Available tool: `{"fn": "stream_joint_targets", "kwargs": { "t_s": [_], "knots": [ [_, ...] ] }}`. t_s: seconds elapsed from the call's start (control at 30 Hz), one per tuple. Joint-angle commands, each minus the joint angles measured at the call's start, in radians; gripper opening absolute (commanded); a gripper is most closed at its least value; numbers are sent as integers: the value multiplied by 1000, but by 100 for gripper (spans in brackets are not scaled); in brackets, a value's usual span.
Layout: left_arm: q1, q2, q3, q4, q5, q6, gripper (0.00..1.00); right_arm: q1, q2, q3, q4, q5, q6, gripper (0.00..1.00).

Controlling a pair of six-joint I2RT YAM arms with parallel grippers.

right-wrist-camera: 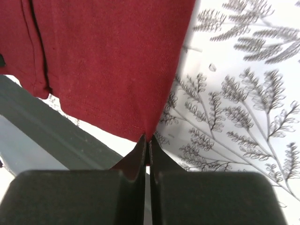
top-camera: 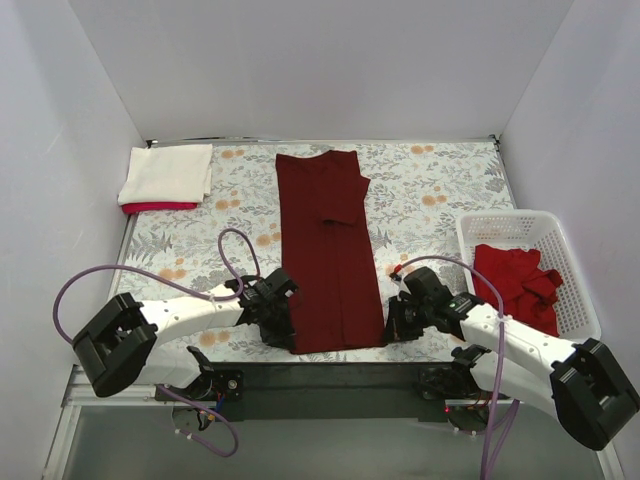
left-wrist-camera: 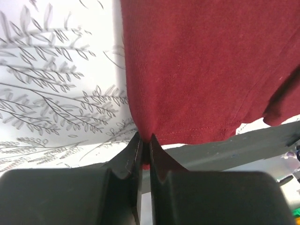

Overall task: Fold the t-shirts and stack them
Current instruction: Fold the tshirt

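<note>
Left end effector (left-wrist-camera: 145, 138): I am pinching, jaws closed tight, the 7 o'clock hem corner of the maroon t-shirt (top-camera: 325, 255).
Right end effector (right-wrist-camera: 147, 139): I am pinching its 5 o'clock hem corner, jaws closed.

Floral table (top-camera: 440, 190): shirts (top-camera: 325, 250), basket (top-camera: 510, 218)

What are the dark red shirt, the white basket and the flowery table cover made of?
The dark red shirt looks like soft, matte knitted cotton: fine knit ribs and a stitched hem show close up. The basket seems stiff white plastic, moulded as open lattice. The table cover is a flat printed sheet; cloth or vinyl, I cannot tell.
</note>
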Motion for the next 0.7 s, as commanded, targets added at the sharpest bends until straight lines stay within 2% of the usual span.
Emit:
{"fn": "stream_joint_targets", "kwargs": {
  "t_s": [0.0,0.17,0.3,0.4,0.43,0.5,0.53,0.57,0.67],
  "knots": [
    [-43,-12,-58,-65,-11,-27,0,33,-29,-62,-162,-3,-3,1],
    [-201,-108,-106,-136,20,-156,0,148,-179,-57,-280,-60,74,1],
    [-232,-203,-107,-120,72,-200,0,171,-259,-13,-325,-61,123,1],
    [-134,-240,-23,-87,94,-118,0,170,-206,108,-336,55,85,1],
    [-35,-228,0,-73,111,-81,0,167,-175,142,-339,119,41,1],
    [69,-197,84,-74,108,46,0,138,-68,249,-339,184,-16,1],
    [159,-176,123,-90,74,91,0,122,-32,289,-330,218,-75,1],
    [196,-120,155,-93,54,158,0,81,36,321,-322,226,-105,1],
    [302,-29,279,-74,-20,237,0,12,151,447,-282,262,-191,1]
  ]
}}
